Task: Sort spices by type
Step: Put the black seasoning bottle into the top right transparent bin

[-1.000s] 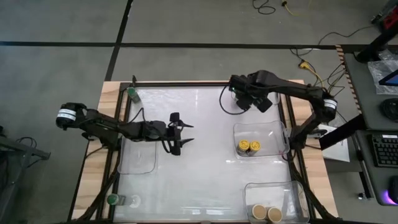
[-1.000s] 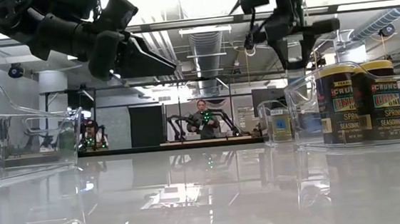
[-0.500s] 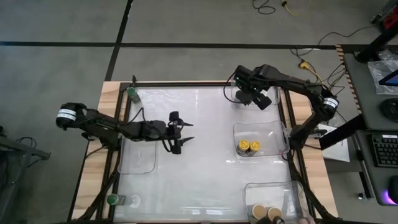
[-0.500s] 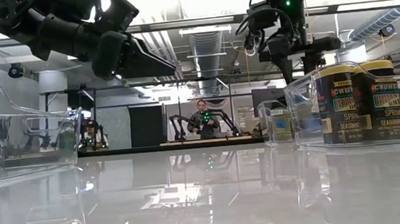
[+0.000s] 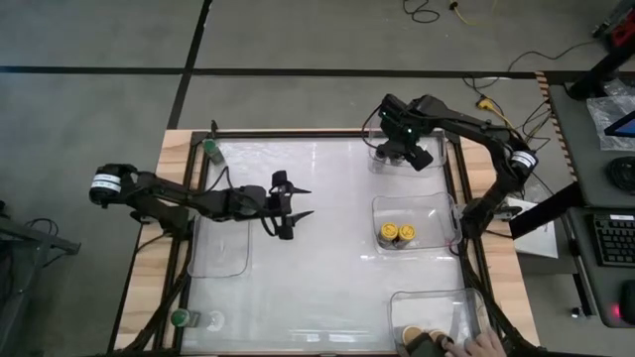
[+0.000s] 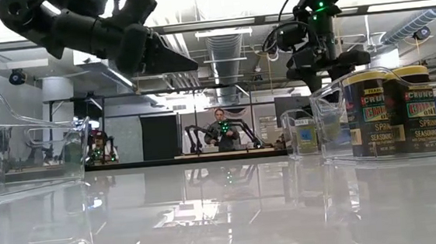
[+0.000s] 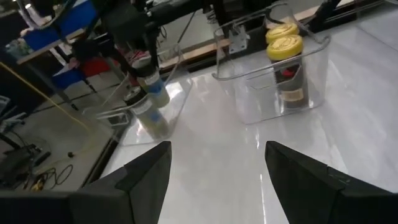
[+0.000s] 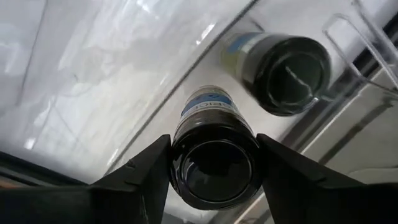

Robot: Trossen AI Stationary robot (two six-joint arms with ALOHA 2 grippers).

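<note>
right tool [image 8: 214, 171] pinches a black-lidded jar [image 8: 216, 163] by its sides, one finger on each flank, lid facing the wrist camera. the jar hangs upright, long axis vertical, over the clear bin [image 5: 397, 159] at the far right corner of the worktop [image 5: 317, 268]. a second black-lidded jar [image 8: 292, 73] already stands in that bin, just beside and below the held one; the drop must land next to it, not on it. judgement: this is the lowering step, and the gap to the standing jar is what counts.

left tool [image 5: 290, 203] hovers over the middle of the worktop, fingers spread, nothing between them. it is well apart from that bin; the right arm is clearly the nearer.

other jars: two yellow-lidded jars [image 5: 396, 234] in the middle right bin, tan-lidded jars [image 5: 412, 335] in the near right bin, where a person's hand [image 5: 484, 346] reaches in at the edge. one green-lidded jar [image 5: 209, 149] stands at the far left corner, another [image 5: 181, 318] at the near left corner, both outside the bins.

views: the high view places the right tool over the bin but hides the jar under the arm. the right wrist view shows the grip and the neighbour jar. the left wrist view shows the held jar [image 7: 151, 93] from the side, hanging inside the bin walls.
</note>
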